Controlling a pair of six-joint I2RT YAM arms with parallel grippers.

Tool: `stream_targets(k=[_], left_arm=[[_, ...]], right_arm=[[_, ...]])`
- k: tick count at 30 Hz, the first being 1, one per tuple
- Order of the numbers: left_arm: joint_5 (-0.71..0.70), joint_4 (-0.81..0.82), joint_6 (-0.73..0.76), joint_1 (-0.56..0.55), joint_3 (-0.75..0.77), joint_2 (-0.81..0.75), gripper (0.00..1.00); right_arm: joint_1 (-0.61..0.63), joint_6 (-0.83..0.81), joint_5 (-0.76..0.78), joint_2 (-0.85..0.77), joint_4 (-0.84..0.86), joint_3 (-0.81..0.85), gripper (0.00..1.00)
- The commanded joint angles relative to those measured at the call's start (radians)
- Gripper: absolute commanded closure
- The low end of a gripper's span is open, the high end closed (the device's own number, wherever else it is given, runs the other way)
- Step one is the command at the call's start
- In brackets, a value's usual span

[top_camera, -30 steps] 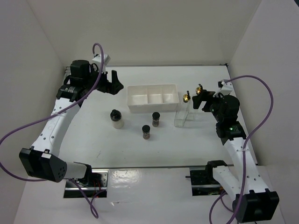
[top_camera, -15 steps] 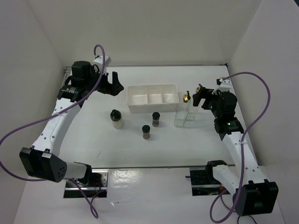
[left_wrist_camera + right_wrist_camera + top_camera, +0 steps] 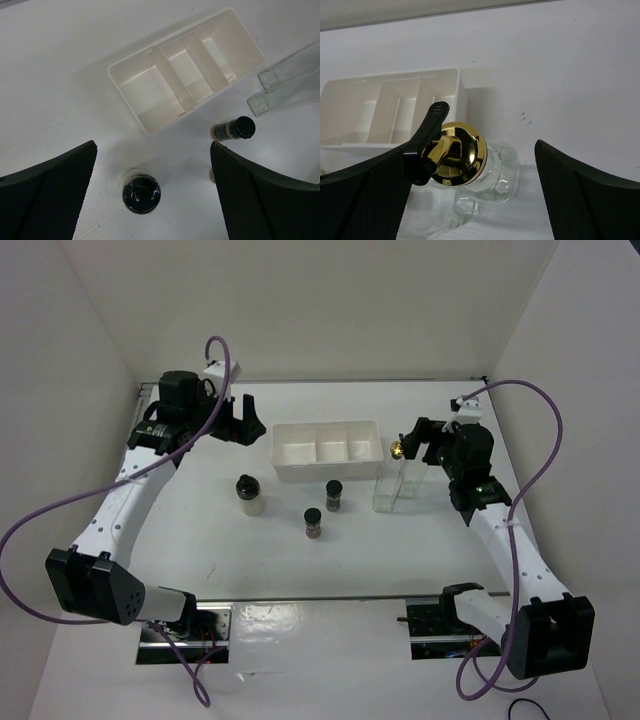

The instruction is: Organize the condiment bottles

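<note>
White desk (image 3: 200, 530): we see both arms w/ jaws wide. Left gripper (image 3: 243, 423) hangs left of the 3-compartment tray (image 3: 325, 470); right gripper (image 3: 418, 443) flanks a gold top (image 3: 455, 154). Two glass bottles (image 3: 390, 492) stand just right of tray. Whitish jar (image 3: 250, 495) & two dark jars (image 3: 334, 497) stand in front, outside it.

Two tall glass bottles (image 3: 388, 492), two dark jars (image 3: 334, 497), one whitish jar (image 3: 250, 495) stand upright.

The white tray (image 3: 326, 469) is shared by all views: seen from far overhead by the top camera, nearer from above-left by the left wrist, closest from its right by the right wrist.
</note>
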Motion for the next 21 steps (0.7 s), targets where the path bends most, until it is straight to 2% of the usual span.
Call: stream_targets(k=[1,7,11,13,17,21], left_arm=[[0.002,0.03,0.029,-0.003,0.011,0.009,0.0],[0.002,0.03,0.029,-0.003,0.02,0.02,0.0],[0.002,0.03,0.029,-0.003,0.029,0.04,0.0],[0.002,0.03,0.029,-0.003,0.029,0.04,0.0],[0.002,0.03,0.029,-0.003,0.029,0.049,0.0],[0.002,0.021,0.029,-0.003,0.038,0.049,0.0]], right_arm=[[0.01,-0.018,0.051,0.009,0.068,0.045,0.02],[0.01,-0.018,0.081,0.018,0.077,0.045,0.03],[0.01,-0.018,0.091,0.038,0.077,0.045,0.1],[0.01,-0.027,0.091,0.049,0.077,0.045,0.18],[0.01,-0.037,0.08,0.069,0.087,0.054,0.22],[0.02,-0.047,0.071,0.087,0.087,0.065,0.32]])
